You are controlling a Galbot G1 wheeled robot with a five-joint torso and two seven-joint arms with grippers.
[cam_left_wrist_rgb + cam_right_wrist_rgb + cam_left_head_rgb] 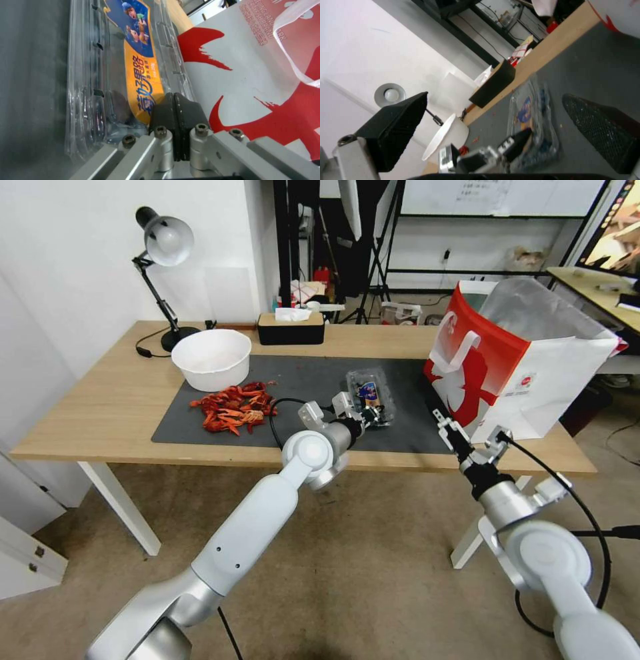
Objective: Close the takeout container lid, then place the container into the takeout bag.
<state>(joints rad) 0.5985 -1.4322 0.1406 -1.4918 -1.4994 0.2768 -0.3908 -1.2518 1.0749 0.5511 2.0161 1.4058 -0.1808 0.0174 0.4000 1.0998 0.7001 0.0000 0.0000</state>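
I had left gripper [176,110] pinched shut, pressing the lid [133,62] down; right gripper [470,437] was moving open beside takeout bag [533,373].

A white bowl [211,359] sits at upper left on the dark mat [293,380]; red crayfish [233,408] lie below it, with a desk lamp [163,243] and black tissue box [291,328] behind.

You're working at a wooden table [113,407] topped with a dark mat [300,380]. A lamp [163,243], a tissue box [291,327] and the takeout bag [527,360] stand on it.
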